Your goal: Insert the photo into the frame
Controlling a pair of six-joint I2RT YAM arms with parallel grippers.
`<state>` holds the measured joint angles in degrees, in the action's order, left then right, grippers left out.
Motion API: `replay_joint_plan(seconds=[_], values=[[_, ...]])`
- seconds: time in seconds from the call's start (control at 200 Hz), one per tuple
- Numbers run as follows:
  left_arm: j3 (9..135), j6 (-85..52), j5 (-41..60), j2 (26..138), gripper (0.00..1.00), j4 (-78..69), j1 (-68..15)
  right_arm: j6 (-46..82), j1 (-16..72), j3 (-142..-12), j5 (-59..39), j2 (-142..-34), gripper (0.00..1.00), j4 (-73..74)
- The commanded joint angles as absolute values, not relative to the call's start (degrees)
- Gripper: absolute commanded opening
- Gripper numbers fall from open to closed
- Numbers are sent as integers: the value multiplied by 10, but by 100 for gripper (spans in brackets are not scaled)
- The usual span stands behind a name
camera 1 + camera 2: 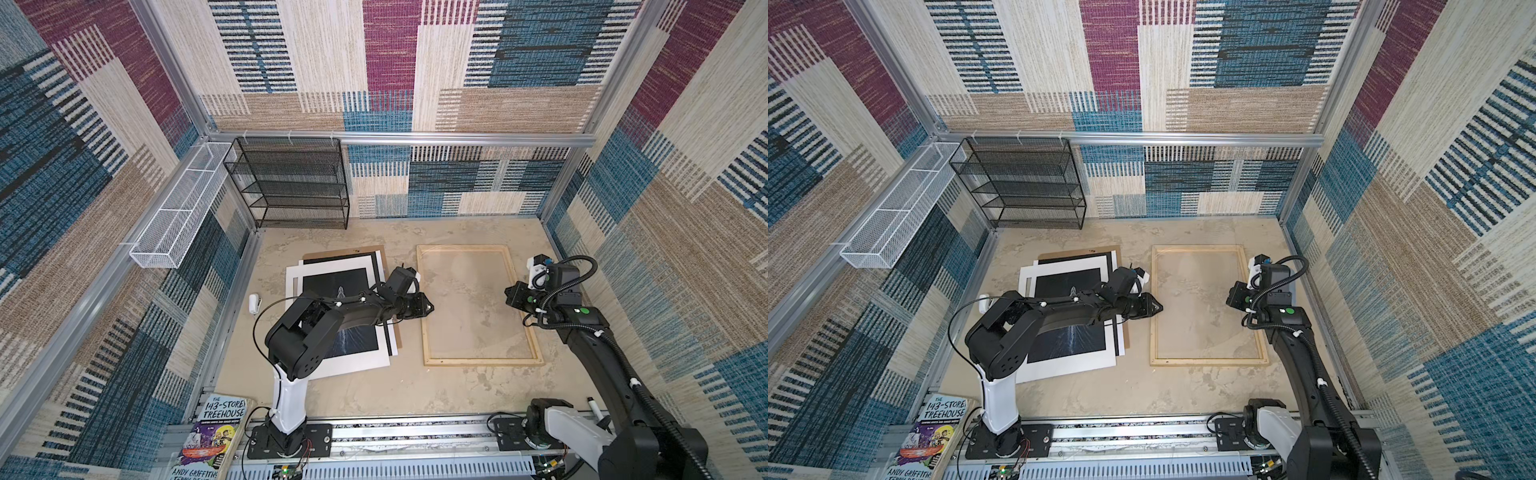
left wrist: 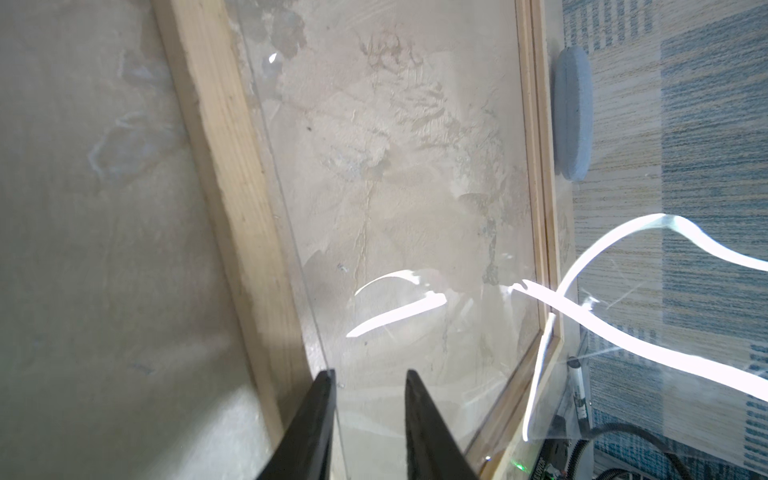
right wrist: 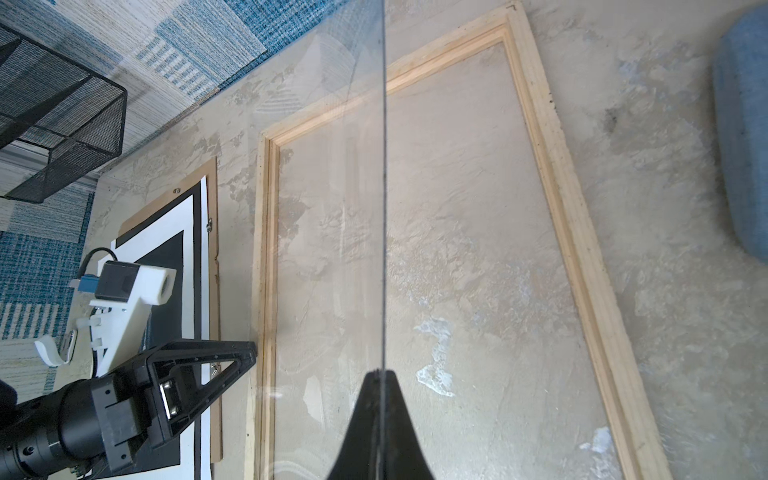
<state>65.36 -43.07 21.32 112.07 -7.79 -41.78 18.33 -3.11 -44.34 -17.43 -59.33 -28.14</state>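
The frame (image 1: 482, 360) (image 1: 1208, 360), thin pale wood rails, lies flat on the table right of centre. Its clear pane (image 3: 384, 166) is tilted up over it, and my right gripper (image 3: 380, 372) (image 1: 508, 293) is shut on the pane's right edge. My left gripper (image 2: 370, 374) (image 1: 431, 308) hovers at the frame's left rail (image 2: 224, 145) with its jaws open; the pane's other edge runs beside one fingertip (image 2: 328, 376). The photo (image 1: 328, 286) (image 1: 1059, 282), a black image with a white margin, lies in a pile of sheets left of the frame, partly under my left arm.
The pile also holds a brown backing board (image 1: 332, 254) and a white mat. A black mesh rack (image 1: 291, 183) stands at the back left and a white mesh basket (image 1: 178, 208) hangs on the left wall. A grey-blue pad (image 3: 744, 124) lies beside the frame's right rail. A book (image 1: 212, 432) sits at the front left.
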Motion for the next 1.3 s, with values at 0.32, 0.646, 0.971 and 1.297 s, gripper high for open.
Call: replay_joint_plan(seconds=[0.32, 0.646, 0.971, 1.297], values=[[658, -402, 228, 1109, 32, -81, -423, 206, -28, -419, -207, -568, 6, -272], [654, -402, 207, 1105, 32, -78, -425, 231, -28, -389, -211, -545, 6, -270], [631, -411, 143, 1084, 31, -46, -425, 247, -28, -364, -227, -551, 5, -239], [622, -412, 129, 1072, 32, -49, -425, 252, -28, -351, -225, -539, 3, -241]])
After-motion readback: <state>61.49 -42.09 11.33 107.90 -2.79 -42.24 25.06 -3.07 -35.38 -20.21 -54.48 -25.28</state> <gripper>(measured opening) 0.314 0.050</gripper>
